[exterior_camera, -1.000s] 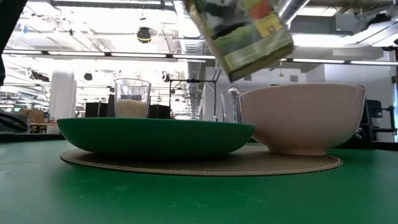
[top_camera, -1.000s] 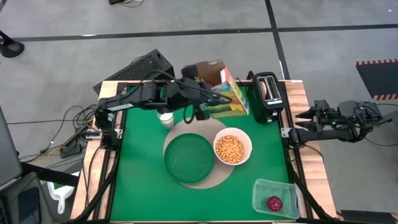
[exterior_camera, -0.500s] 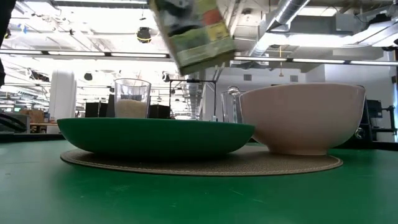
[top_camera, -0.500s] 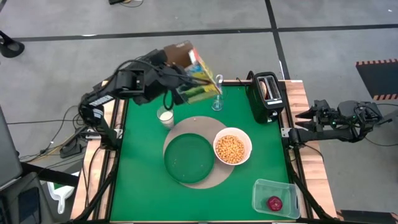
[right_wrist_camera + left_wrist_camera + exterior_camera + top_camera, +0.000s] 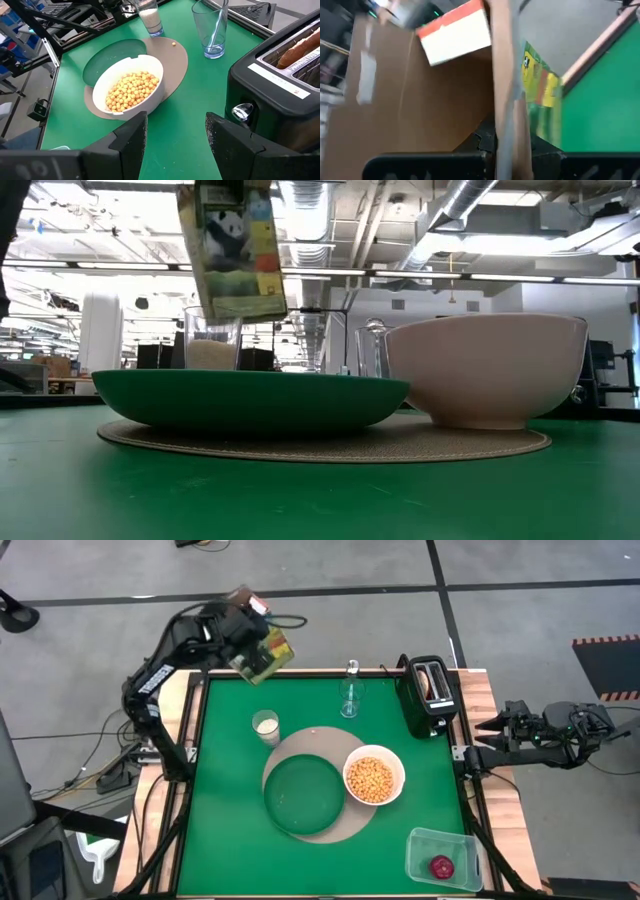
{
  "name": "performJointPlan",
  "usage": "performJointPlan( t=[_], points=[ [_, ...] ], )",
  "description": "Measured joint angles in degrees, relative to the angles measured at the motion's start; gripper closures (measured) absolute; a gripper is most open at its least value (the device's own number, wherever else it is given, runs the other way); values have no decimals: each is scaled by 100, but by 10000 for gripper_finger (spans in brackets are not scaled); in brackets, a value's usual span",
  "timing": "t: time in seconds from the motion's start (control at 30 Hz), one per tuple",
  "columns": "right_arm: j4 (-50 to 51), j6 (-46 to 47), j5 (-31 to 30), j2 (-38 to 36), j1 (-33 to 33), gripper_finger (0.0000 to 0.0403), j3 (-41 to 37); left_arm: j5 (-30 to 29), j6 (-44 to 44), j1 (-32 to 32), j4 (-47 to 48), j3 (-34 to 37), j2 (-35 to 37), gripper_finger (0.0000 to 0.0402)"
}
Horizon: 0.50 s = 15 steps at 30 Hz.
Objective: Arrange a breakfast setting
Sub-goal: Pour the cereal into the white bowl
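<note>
While left gripper (image 5: 238, 628) clamps cereal box (image 5: 262, 652) over the table's far-left corner, white bowl (image 5: 374, 775) sits cereal-filled on tan mat (image 5: 318, 741); right gripper (image 5: 175, 132) spread, parked off-table. Spoon hard to make out.

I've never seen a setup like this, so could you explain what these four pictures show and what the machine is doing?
It is a robot with two dark arms at a green table.

One camera looks straight down, one sits at table height, and one rides on each wrist.

On the table lie a round tan mat with a dark green plate and a white bowl of cereal. Behind them stand a small milk glass, a clear glass with a spoon in it, and a black toaster. A clear tub holds a red fruit.

The left gripper, jaws shut, holds the cereal box over the table's far left corner. The right gripper waits, open, at the right edge.
</note>
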<state>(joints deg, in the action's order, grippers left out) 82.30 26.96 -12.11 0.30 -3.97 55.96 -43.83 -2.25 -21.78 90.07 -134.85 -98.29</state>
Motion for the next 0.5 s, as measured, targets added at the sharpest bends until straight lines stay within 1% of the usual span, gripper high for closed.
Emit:
performJointPlan(
  t=[0.07,0.27,0.37,0.5],
  points=[
    [0,0,-1,0,1,175,0,169,-115,-221,-2,2,-9,401],
    [2,2,-1,0,-1,175,0,279,-387,-690,-18,345,4,401],
    [22,2,1,0,0,175,0,401,-529,-855,-14,741,116,401],
    [71,0,1,0,1,175,0,452,-737,-988,-4,1548,338,401]
  ],
)
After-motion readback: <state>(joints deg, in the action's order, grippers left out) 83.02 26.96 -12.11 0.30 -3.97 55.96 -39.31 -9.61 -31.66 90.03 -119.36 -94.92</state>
